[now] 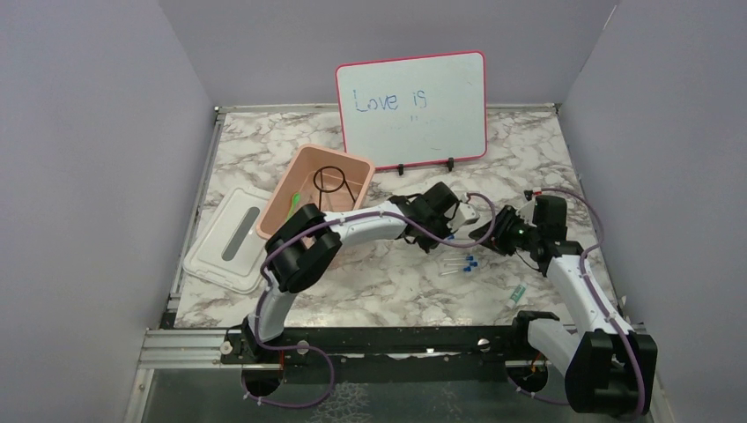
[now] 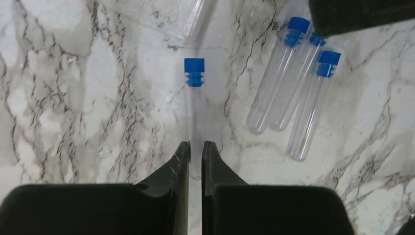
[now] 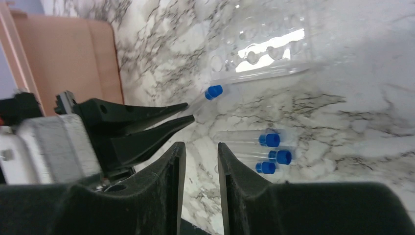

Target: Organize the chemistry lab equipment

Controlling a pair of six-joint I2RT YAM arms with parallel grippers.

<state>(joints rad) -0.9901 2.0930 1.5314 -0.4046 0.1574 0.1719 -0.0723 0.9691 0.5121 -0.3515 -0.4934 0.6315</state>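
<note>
- One capped tube [image 2: 194,105] over the marble right of centre, its clear end pinched by the left gripper [image 2: 195,144].
- Three more tubes [image 2: 293,93] loose just beside it, clear rack [image 3: 264,44] near.
- Right gripper [image 3: 199,147] slightly parted, empty.
- Ring stand [image 1: 333,181] and green tool [image 1: 295,204] already in the pink tub [image 1: 277,201]; tubes remain, I judge.

Matte black on the left fingers [image 2: 178,169] and on the right fingers [image 3: 166,196]. Clear with a blue cap for the tube [image 2: 195,103] between the left fingers; same clear-and-blue for the three tubes [image 2: 296,83] just right of them. White marble veined grey and black across the table [image 2: 73,98]. Plain salmon pink for the tub [image 3: 63,58] beyond the right fingers, to their left.
</note>
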